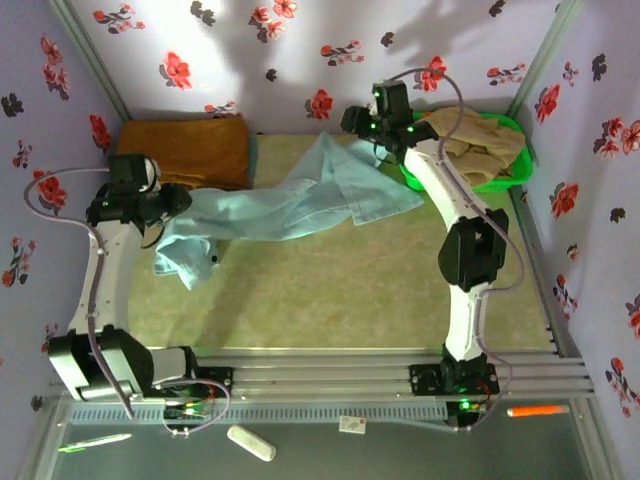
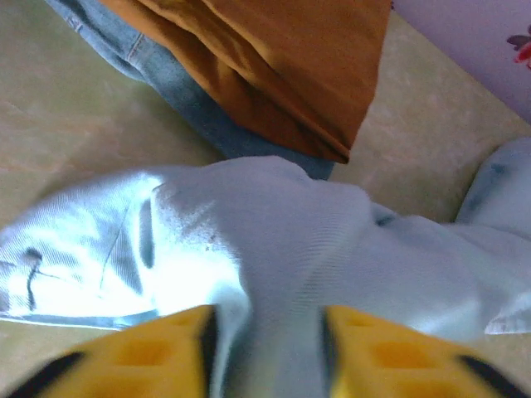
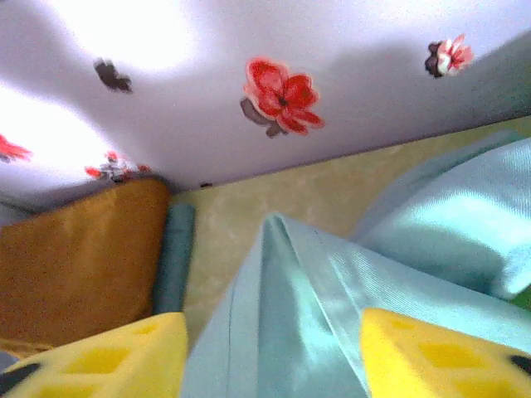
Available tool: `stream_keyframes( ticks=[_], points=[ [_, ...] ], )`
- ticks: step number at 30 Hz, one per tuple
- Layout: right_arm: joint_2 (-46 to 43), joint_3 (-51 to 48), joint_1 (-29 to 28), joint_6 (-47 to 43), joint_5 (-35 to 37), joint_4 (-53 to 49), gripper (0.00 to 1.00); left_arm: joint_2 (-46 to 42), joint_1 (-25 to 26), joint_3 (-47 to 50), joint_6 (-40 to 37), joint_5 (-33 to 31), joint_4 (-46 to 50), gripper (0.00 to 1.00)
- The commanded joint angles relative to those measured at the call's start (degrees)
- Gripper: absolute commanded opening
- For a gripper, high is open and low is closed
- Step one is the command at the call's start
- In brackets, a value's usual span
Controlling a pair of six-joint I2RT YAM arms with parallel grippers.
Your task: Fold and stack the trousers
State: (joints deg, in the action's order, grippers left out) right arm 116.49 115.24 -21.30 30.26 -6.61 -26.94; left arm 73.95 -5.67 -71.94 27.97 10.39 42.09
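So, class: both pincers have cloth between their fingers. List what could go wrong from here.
1. The trousers lie twisted and bunched between the left pincer and right pincer; folding now may lock in creases.
2. The end by the left pincer lies close to the mustard-brown cloth; a pull could drag that along.
3. The right arm reaches past the green basket; a swing might knock it.

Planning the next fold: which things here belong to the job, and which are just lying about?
Job: pale aqua-blue trousers, left gripper, right gripper.
Also for the job: mustard-brown cloth, grey-blue cloth beneath it, green basket, beige garment inside it.
Lying about: the odds and ends beyond the table's near edge.
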Motion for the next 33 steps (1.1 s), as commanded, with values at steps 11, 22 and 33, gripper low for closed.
stream_keyframes(
  ticks=[11,22,33],
  points=[
    [-8.5,-33.9,-6.8,7.9,1.9,8.5,0.78,-11.9,-1.3,20.0,11.6,1.8,-9.0,1.0],
    [10.9,-17.2,-5.9,12.0,-0.6,5.5,0.81,-10.4,0.3,34.5,16.0,-7.7,-17.2,0.96],
    [8.7,-19.3,-4.2,8.3,0.1,3.4,0.0,-11.0,0.4,32.2,13.1,-7.2,-16.2,0.0]
  ],
)
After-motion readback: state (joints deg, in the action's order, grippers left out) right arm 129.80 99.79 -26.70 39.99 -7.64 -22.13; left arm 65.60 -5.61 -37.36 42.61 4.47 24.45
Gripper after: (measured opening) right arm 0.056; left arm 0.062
